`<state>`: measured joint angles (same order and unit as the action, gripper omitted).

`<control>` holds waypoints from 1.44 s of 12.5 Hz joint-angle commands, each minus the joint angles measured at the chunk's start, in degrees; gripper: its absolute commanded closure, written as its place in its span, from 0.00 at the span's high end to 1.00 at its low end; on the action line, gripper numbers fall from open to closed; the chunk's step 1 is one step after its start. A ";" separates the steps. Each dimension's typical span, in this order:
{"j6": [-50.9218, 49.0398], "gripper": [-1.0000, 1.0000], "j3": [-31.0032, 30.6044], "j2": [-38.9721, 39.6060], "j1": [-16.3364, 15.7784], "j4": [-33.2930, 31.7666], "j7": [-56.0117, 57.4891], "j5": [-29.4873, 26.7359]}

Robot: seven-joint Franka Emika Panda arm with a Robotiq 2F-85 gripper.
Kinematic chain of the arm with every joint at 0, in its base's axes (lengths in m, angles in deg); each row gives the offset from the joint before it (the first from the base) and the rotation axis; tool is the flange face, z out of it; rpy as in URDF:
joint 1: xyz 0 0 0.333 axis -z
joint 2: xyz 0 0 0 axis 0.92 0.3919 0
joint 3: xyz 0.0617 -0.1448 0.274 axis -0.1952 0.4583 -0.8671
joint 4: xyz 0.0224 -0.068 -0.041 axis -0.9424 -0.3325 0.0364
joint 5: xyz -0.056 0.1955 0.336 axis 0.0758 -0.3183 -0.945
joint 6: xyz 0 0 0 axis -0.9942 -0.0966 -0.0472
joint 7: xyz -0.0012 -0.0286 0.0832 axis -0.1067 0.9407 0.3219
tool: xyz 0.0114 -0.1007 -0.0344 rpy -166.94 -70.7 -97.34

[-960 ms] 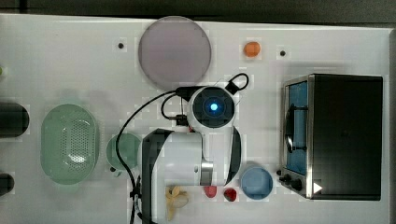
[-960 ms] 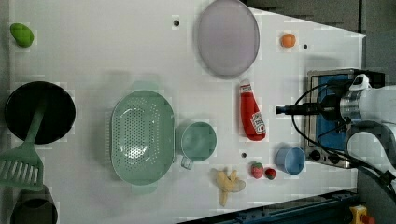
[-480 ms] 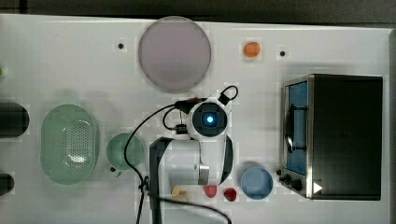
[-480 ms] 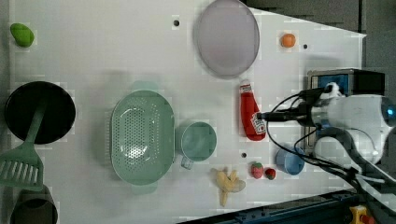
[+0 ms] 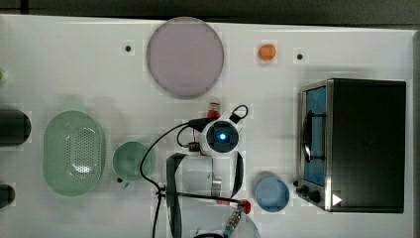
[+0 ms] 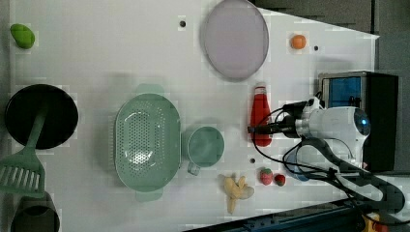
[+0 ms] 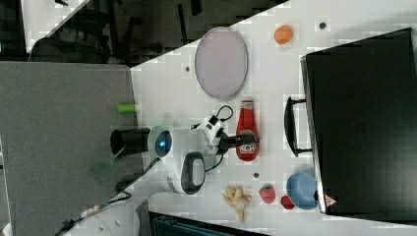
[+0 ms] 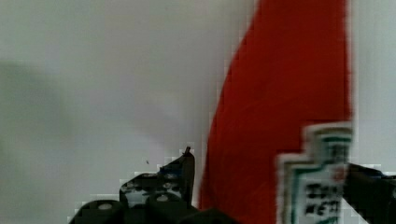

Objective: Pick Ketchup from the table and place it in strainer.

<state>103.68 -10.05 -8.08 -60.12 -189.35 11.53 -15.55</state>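
The Ketchup [image 6: 261, 113] is a slim red squeeze bottle lying flat on the white table, cap toward the plate. The right view shows the Ketchup [image 7: 247, 129] beside the oven's handle. From the top view just its cap end [image 5: 214, 110] pokes out from under the wrist. My gripper [image 6: 257, 129] is low over the bottle's lower half, open. Up close, the dark fingers [image 8: 180, 175] stand on either side of the red body [image 8: 280, 112], with a gap on one side. The pale green strainer [image 6: 122, 140] sits apart, beyond the green cup, at the top view's left [image 5: 50, 148].
A green cup [image 6: 205, 146] stands between strainer and bottle. A grey-lilac plate [image 5: 184, 57] lies past the cap. A black toaster oven [image 5: 356, 144], a blue bowl [image 5: 272, 194], strawberries [image 6: 266, 176], a banana [image 6: 234, 188] and an orange [image 5: 267, 52] surround the arm.
The arm has come down over the ketchup. The bottle has turned a little, and the fingers stay apart.
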 commanded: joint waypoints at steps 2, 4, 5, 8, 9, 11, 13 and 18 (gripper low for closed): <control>1.07 0.63 -0.36 -1.22 0.57 1.58 2.00 0.35; 0.58 0.63 -0.30 -3.30 0.59 1.35 1.80 0.34; -0.12 0.63 -0.22 -4.85 0.61 1.35 1.80 0.32; -6.06 0.63 0.01 -11.96 0.63 1.33 1.79 0.30; -9.47 0.63 0.01 -14.96 0.62 1.48 1.59 0.25; -17.87 0.63 -0.23 -21.66 0.56 2.02 0.68 0.23; -26.90 0.63 -1.67 -27.83 0.36 3.82 -0.89 0.15; -45.93 0.63 -8.94 -34.04 -0.71 12.02 -10.91 -0.03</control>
<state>59.93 -17.97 -43.36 -59.58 -178.39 5.06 -15.57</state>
